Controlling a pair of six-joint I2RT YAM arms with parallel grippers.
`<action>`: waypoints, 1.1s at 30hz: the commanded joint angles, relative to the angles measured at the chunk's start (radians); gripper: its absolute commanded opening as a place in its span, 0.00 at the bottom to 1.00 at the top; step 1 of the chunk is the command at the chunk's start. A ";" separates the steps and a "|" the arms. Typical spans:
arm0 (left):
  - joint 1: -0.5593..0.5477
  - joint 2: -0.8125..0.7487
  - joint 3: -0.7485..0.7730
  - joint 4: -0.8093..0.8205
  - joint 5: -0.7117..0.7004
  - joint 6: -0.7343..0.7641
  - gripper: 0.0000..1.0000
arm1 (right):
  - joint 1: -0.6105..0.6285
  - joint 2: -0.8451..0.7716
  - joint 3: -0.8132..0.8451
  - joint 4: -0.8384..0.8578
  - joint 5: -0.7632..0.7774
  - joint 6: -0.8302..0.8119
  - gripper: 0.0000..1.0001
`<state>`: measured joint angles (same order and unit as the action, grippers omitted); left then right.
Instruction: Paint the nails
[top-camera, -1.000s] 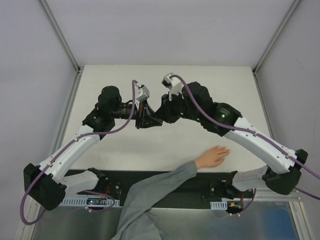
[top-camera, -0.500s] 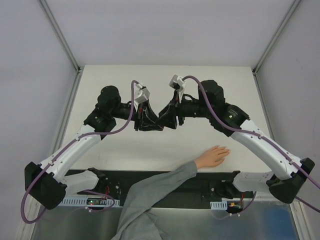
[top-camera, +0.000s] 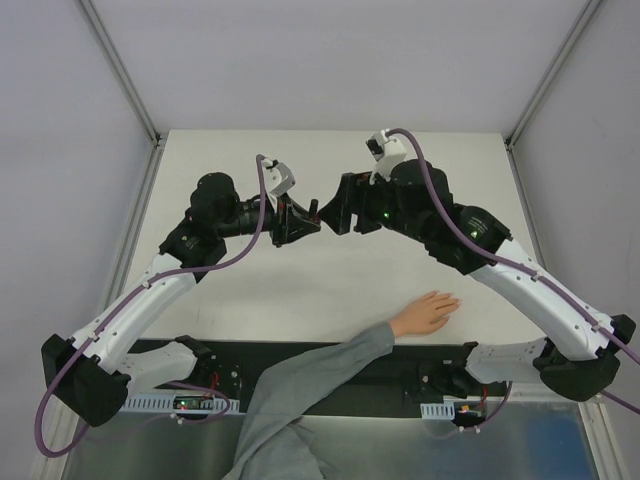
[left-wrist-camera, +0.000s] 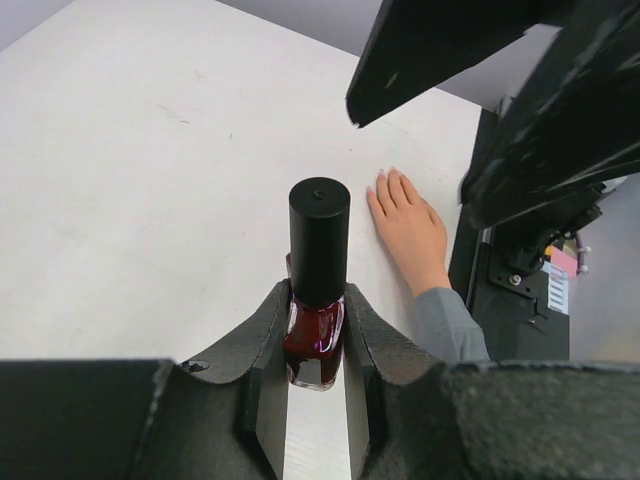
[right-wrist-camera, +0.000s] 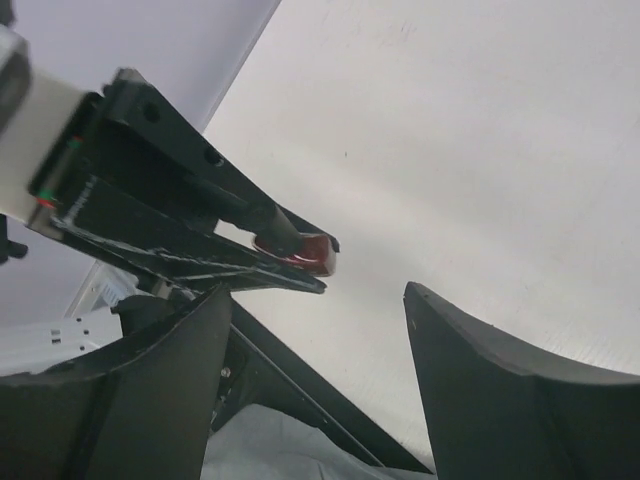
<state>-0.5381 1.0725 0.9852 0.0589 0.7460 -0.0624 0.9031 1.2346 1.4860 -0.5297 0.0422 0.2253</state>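
I am straining to make out the nails (left-wrist-camera: 389, 178): they are showing small, but they look bare, with no polish on them. The left gripper (left-wrist-camera: 317, 303) is hiding only part of the bottle (left-wrist-camera: 319, 235), and in the right wrist view it is leaving the black cap and much of the red body in sight. The bottom edge is cutting off the sleeve (top-camera: 300, 400) and the fingers of the right gripper (right-wrist-camera: 312, 295).

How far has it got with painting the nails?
Done: the left gripper has the dark red bottle clamped between its fingers. In hand: the black cap is on, and the right gripper stands open close by, gripping nothing. Left: opening the bottle and all the painting. The hand lies flat on the table, and its nails look bare, though small in view.
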 joint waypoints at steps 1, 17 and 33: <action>-0.010 -0.025 0.040 0.012 -0.050 0.027 0.00 | 0.065 0.058 0.138 -0.049 0.232 0.051 0.70; -0.017 -0.023 0.041 0.012 -0.039 0.026 0.00 | 0.111 0.140 0.200 -0.055 0.291 0.060 0.66; -0.019 -0.023 0.040 0.013 -0.051 0.030 0.00 | 0.114 0.155 0.207 -0.046 0.286 0.055 0.66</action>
<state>-0.5503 1.0725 0.9859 0.0528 0.6975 -0.0551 1.0080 1.3853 1.6554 -0.5907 0.3107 0.2737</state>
